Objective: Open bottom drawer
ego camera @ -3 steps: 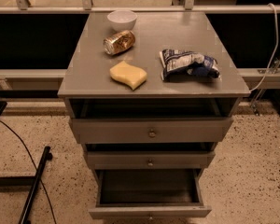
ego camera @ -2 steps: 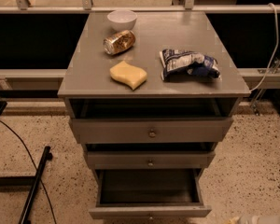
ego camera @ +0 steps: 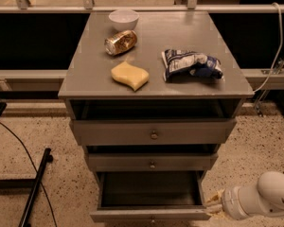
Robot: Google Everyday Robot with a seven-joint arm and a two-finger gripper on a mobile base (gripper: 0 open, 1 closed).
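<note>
Entering at lower right since a second ago, gripper (ego camera: 214, 205) sits beside bottom drawer (ego camera: 151, 215), lower centre, already pulled out; grip state cannot be told; task looks done.

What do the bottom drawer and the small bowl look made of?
The bottom drawer: likely wood under matte grey paint, judging by its flat, square-edged panels. The bowl: white, smooth, faintly glossy; ceramic or plastic, unclear. The gripper is by the drawer's right front corner.
</note>
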